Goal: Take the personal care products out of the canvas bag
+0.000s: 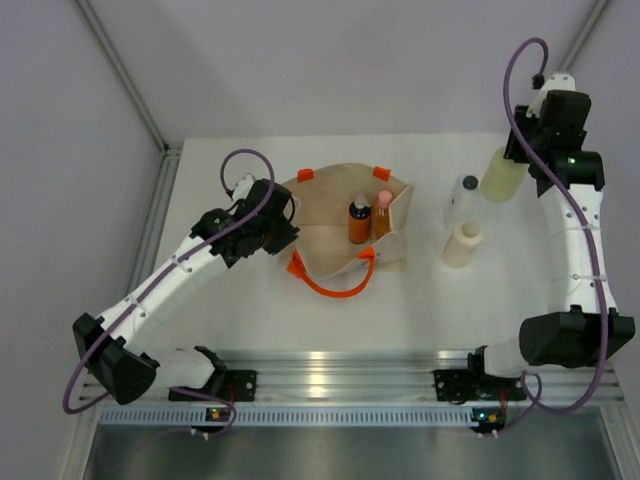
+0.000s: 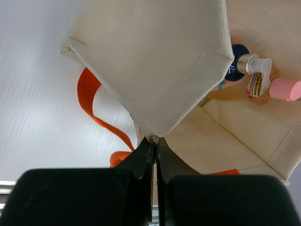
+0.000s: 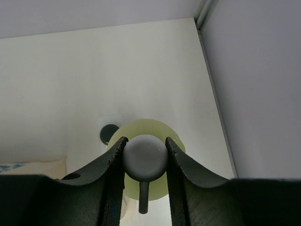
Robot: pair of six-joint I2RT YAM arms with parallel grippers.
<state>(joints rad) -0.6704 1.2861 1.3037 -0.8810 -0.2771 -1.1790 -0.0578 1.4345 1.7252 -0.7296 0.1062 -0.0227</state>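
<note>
Top view, left claw: the left gripper [image 1: 283, 213] is pinched on the left rim of the canvas bag [image 1: 330, 205], holding it down with the mouth open.
Top view, in the bag: the orange bottle with dark cap [image 1: 359, 222] and the slim amber bottle with pink cap [image 1: 382, 212] stand upright toward the bag's right wall.
Top view, out of the bag: the white bottle with dark cap [image 1: 464, 196] and the cream cylinder [image 1: 461, 244] stand close together on the table [image 1: 250, 310], right of the bag.
Top view, right claw: the right gripper [image 1: 522, 150] carries the pale yellow-green bottle [image 1: 503, 175] tilted, further right of the bag than those two.
Left wrist, grip: the fingertips are pressed flat together on a canvas corner. The orange handle [image 2: 89, 101] loops beside the bag.
Right wrist, grip: the jaws are narrow, clamped on either side of the cap, and the bottle body hangs below.
Step in hand (judged): setting down the third bottle.
Doing it well: level the bottle and lower it onto bare table apart from its two neighbours. Release only once the base rests, with the bag pinned meanwhile.
</note>
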